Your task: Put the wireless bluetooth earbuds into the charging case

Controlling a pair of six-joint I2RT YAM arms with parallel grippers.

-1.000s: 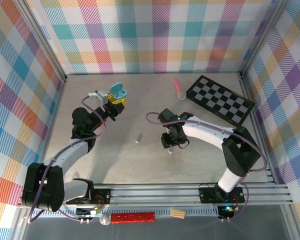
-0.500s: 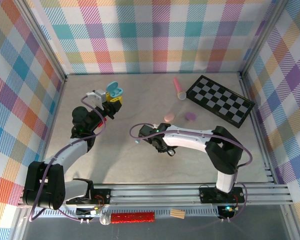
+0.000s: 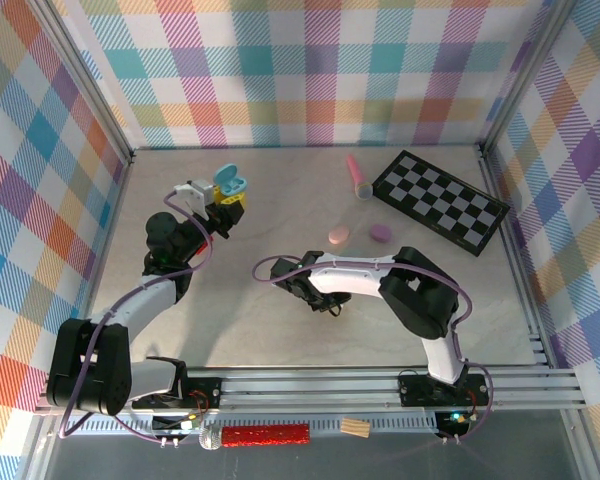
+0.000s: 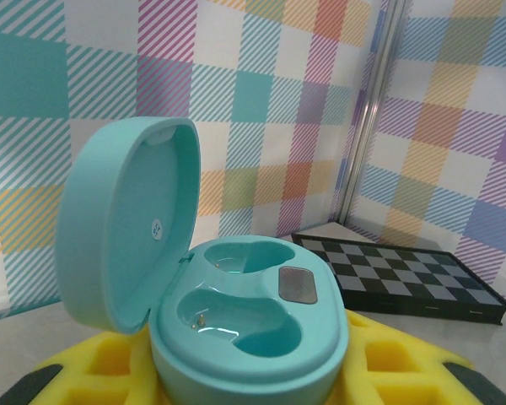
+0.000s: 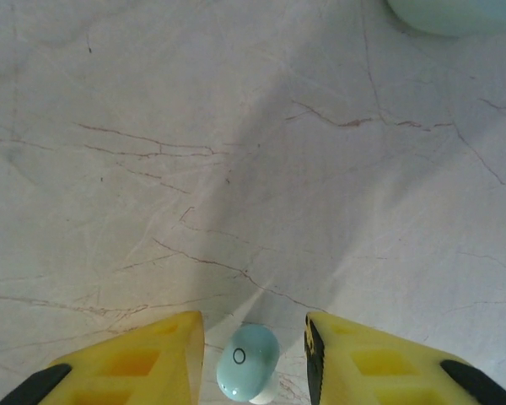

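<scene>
My left gripper (image 3: 227,203) is shut on the open mint charging case (image 3: 231,183), held up at the back left. In the left wrist view the case (image 4: 251,325) sits between the yellow fingers (image 4: 110,371) with its lid (image 4: 122,232) up and both sockets empty. My right gripper (image 3: 283,274) reaches left over the table's middle. In the right wrist view a small pale blue earbud (image 5: 247,361) lies on the table between the yellow fingers (image 5: 148,363) of that gripper (image 5: 253,359), with a gap on each side. The jaws are open.
A pink oval case (image 3: 339,235) and a purple one (image 3: 379,232) lie behind the right arm. A pink toy microphone (image 3: 358,177) and a chessboard (image 3: 440,200) lie at the back right. The chessboard (image 4: 405,283) also appears behind the held case. Plaid walls enclose the table.
The right arm has turned and lowered to the earbud, its jaws narrowing around it and the pink and purple cases uncovered. The left gripper has shifted slightly with the case.
</scene>
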